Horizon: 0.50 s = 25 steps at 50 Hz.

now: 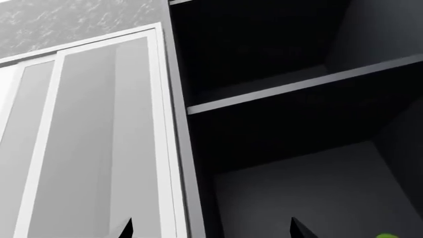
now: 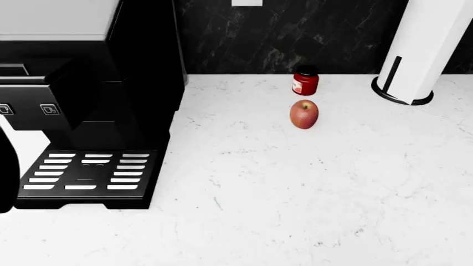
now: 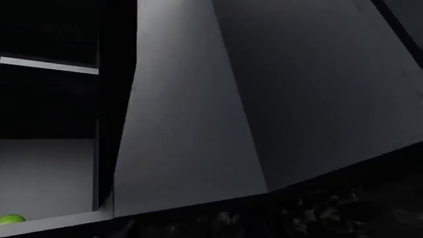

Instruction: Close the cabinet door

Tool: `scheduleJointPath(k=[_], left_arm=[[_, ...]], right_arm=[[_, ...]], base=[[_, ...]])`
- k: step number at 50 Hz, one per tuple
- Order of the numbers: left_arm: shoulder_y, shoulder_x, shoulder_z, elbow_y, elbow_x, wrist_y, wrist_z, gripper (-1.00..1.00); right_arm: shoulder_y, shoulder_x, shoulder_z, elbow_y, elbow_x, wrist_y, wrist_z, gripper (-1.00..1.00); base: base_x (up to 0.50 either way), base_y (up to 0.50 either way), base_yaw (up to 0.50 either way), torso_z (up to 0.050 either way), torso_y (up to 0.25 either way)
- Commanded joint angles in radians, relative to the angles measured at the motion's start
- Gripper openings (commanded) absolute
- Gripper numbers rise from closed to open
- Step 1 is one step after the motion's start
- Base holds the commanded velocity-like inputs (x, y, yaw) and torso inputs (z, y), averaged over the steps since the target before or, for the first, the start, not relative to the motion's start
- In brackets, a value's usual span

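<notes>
On the white marble counter (image 2: 296, 188), a red apple (image 2: 304, 113) just before a red jar (image 2: 305, 81), black coffee machine (image 2: 88, 105) at left, above, open dark cabinet (image 1: 297, 129) with shelf (image 1: 297, 85), its door (image 3: 185, 124) swung out, left claw (image 1: 211, 229) open, right claw's state cannot be told.

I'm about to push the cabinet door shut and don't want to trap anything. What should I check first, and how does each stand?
1. Cabinet open: ok, the dark interior and shelf are exposed.
2. Door located: ok, it stands swung out in the right wrist view.
3. Closing path free: cannot tell; a green object sits on the cabinet floor near the front edge.
4. Left gripper open: ok, tips apart, nothing between them.
5. Right gripper touching door: cannot tell, it is not in view.
</notes>
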Motion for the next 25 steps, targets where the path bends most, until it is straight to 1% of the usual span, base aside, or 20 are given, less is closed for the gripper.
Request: scheduleJointPath(k=[1,8,10,13,17,21,25], left_arm=[[0.007,0.002,0.007,0.003,-0.003,0.0,-0.004,1.0],[0.012,-0.005,0.0,0.01,-0.008,-0.007,-0.009,1.0],[0.013,-0.007,0.0,0.01,-0.008,-0.009,-0.01,1.0],[0.006,-0.007,-0.002,0.011,-0.009,-0.014,-0.013,1.0],[0.006,-0.008,0.003,0.01,-0.008,-0.014,-0.014,1.0],[0.002,-0.011,0.009,0.006,-0.006,-0.012,-0.012,1.0],[-0.001,-0.018,0.013,0.001,-0.004,-0.01,-0.01,1.0]], right_arm=[[-0.066,0.07,0.066,0.062,0.052,-0.005,0.074,1.0],[-0.104,0.107,0.17,0.09,0.025,0.036,0.075,1.0],[-0.113,0.14,0.175,0.088,-0.01,0.059,0.089,1.0],[-0.103,0.175,0.175,0.089,-0.069,0.07,0.065,1.0],[-0.054,0.177,0.17,0.096,-0.145,0.024,-0.089,1.0],[-0.026,0.198,0.106,0.086,-0.275,-0.047,-0.315,1.0],[-0.017,0.229,0.053,0.101,-0.371,-0.109,-0.431,1.0]], base=[[0.0,0.0,0.0,0.0,0.0],[0.0,0.0,0.0,0.0,0.0],[0.0,0.0,0.0,0.0,0.0],[0.0,0.0,0.0,0.0,0.0],[0.0,0.0,0.0,0.0,0.0],[0.0,0.0,0.0,0.0,0.0],[0.0,0.0,0.0,0.0,0.0]])
